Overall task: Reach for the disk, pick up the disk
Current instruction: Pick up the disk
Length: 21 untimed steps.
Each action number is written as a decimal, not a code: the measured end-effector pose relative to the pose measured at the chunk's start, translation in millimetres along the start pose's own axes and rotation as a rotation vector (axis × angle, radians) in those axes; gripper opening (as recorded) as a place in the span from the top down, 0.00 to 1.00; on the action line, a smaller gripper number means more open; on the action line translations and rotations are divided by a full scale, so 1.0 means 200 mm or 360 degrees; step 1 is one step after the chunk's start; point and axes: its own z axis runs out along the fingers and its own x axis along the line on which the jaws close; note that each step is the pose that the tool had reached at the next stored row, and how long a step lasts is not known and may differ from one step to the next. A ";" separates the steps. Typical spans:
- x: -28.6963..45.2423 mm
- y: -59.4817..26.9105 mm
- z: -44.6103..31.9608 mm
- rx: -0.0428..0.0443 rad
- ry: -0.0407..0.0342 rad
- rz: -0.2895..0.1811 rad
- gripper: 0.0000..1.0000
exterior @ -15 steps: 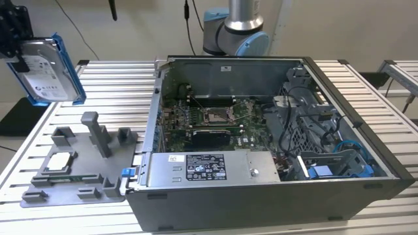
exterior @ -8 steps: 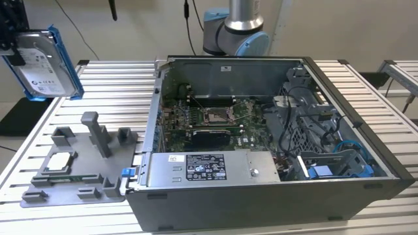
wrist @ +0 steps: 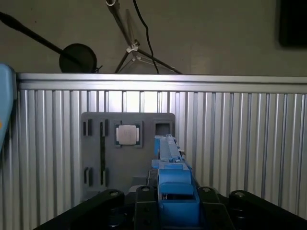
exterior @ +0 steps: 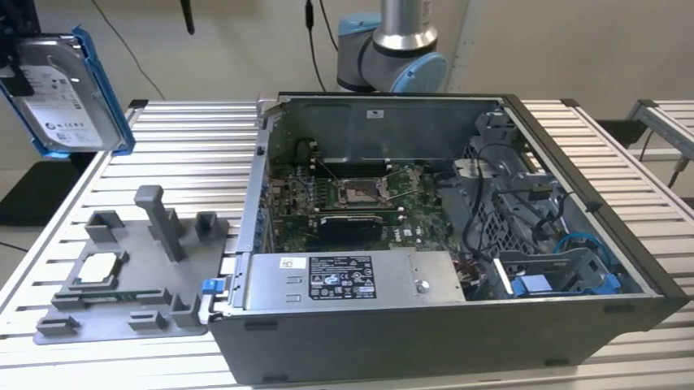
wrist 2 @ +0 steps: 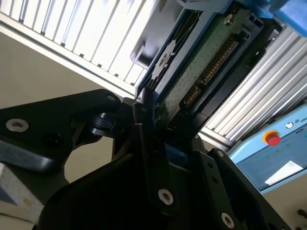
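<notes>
Open computer case [exterior: 434, 341] stands on slatted surface [exterior: 184, 146]. Grey fixture tray [exterior: 136, 296] lies just beside it, carrying a square silver chip [exterior: 100, 266].

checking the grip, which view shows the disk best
The exterior view: the disk hangs in the air at that view's left, label face and blue rails plain. The second wrist view shows its green circuit-board underside in the gripper; the first wrist view shows one blue rail edge-on.

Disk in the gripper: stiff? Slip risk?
Likely rigid: the disk hangs flat, with no sag. Probably dense, given its metal casing. The gripper is shut on the smooth blue carrier rail, so it could slip or pivot if jolted.
</notes>
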 end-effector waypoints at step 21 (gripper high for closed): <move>-0.001 0.002 -0.204 0.0000 0.0000 0.0000 1.00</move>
